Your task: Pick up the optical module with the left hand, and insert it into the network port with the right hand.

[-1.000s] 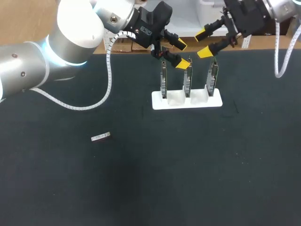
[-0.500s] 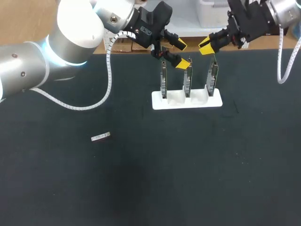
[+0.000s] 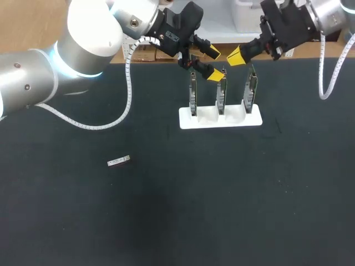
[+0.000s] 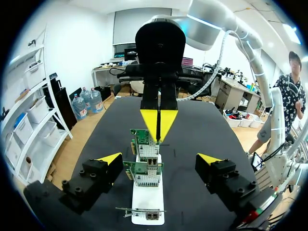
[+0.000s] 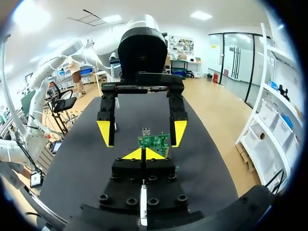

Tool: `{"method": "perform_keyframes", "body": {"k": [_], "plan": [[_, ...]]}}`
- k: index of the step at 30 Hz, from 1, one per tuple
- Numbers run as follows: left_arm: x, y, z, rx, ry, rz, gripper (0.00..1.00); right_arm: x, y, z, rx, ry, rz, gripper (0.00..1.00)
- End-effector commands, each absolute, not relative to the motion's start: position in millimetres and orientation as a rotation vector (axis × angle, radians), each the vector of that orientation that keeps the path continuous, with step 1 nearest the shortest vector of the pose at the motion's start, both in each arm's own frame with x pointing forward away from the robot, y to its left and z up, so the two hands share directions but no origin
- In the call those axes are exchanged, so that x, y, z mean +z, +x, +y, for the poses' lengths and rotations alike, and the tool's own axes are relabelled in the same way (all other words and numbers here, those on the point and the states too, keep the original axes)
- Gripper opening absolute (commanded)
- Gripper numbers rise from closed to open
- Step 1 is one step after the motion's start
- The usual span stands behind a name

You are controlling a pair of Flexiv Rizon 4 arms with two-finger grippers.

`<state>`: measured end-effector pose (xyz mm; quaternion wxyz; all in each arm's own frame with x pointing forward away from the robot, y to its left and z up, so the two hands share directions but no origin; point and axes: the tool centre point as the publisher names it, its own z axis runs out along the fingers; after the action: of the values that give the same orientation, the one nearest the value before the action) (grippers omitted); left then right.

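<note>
The optical module (image 3: 118,161), a small silver bar, lies alone on the dark mat at the left, far from both grippers. My left gripper (image 3: 214,64) hangs open above the left and middle network cards (image 3: 221,95) on the white holder (image 3: 220,118). In the left wrist view its open fingers (image 4: 159,159) straddle the row of cards (image 4: 143,173) from above. My right gripper (image 3: 236,55) is shut with nothing in it, just right of the left gripper, above the cards. In the right wrist view its shut tips (image 5: 143,154) point at a green card (image 5: 154,141) and the left gripper's open fingers (image 5: 105,132).
The white holder carries three upright cards near the table's far edge. The two grippers face each other closely over it. The dark mat (image 3: 222,194) stretches wide in front of and beside the holder.
My right gripper has gone from wide open to shut and has shifted slightly left, toward the left gripper. The left arm and the module have not moved.
</note>
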<state>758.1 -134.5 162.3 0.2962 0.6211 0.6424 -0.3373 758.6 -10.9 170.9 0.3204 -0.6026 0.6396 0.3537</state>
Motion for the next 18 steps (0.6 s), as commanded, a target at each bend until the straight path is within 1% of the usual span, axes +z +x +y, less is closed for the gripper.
{"method": "perform_keyframes", "body": {"k": [1,18], "plan": [[162.2,757.4,-134.4,-0.895,1.651,1.707,1.0,167.8,762.7,-5.7,0.939,-1.599,1.684,0.0],[162.2,757.4,-134.4,-0.895,1.651,1.707,1.0,160.5,763.5,0.4,0.935,-1.622,1.703,0.0]]}}
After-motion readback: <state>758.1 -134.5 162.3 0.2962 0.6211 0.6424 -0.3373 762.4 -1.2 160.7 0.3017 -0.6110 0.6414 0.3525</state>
